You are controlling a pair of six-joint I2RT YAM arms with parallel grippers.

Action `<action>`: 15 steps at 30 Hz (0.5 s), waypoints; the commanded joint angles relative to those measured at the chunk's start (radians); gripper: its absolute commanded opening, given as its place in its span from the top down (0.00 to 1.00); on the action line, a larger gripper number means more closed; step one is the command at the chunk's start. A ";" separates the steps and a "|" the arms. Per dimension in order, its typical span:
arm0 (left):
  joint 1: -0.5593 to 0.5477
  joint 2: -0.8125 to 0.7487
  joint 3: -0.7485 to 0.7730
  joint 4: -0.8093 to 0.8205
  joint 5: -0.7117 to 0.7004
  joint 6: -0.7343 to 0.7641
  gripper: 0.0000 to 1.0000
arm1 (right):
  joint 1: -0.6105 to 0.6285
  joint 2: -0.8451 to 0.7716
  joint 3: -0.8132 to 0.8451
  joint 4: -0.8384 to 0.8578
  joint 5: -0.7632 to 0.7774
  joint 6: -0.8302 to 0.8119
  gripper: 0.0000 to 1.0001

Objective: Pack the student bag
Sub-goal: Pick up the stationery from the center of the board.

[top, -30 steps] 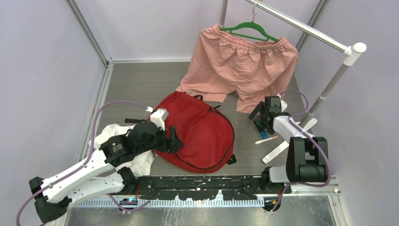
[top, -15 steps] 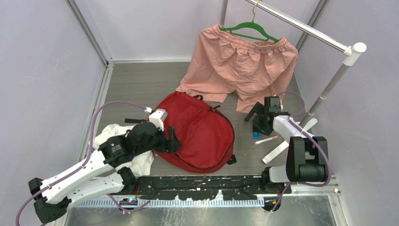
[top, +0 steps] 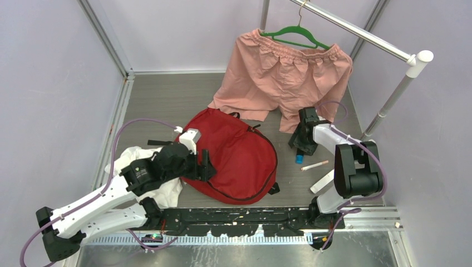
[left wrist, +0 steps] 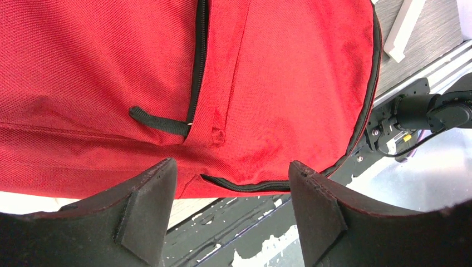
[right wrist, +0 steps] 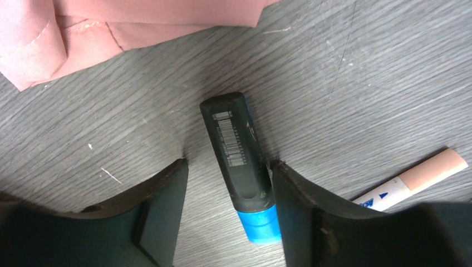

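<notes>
The student bag [top: 234,153] lies flat on the desk [top: 167,100], apparently zipped. At its left edge the left fingers [left wrist: 144,211] gape above the fabric. To its right, the right fingers [right wrist: 161,206] spread around a black marker [right wrist: 236,161], likely for packing.

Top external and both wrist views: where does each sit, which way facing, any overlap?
Top external: above and behind, facing down at the table; left arm and right arm show.
Left wrist: facing down onto the student bag; left gripper open in view.
Right wrist: facing down at the black marker, straddled by the open right gripper.
Shared: top and left wrist show the bag.
</notes>
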 commanded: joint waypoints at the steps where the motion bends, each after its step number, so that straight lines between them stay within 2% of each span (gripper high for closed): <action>1: -0.002 -0.031 0.051 0.022 -0.014 0.013 0.25 | 0.007 0.048 0.032 -0.016 0.012 -0.001 0.43; 9: -0.002 -0.003 0.123 -0.054 -0.181 0.047 0.17 | 0.040 0.018 0.019 0.008 -0.018 -0.001 0.88; 13: -0.002 0.070 0.179 -0.087 -0.226 0.080 0.13 | 0.047 -0.062 0.013 0.004 -0.076 0.005 0.98; 15: -0.002 0.097 0.209 -0.104 -0.224 0.083 0.11 | 0.048 -0.126 0.015 -0.004 -0.118 0.022 0.99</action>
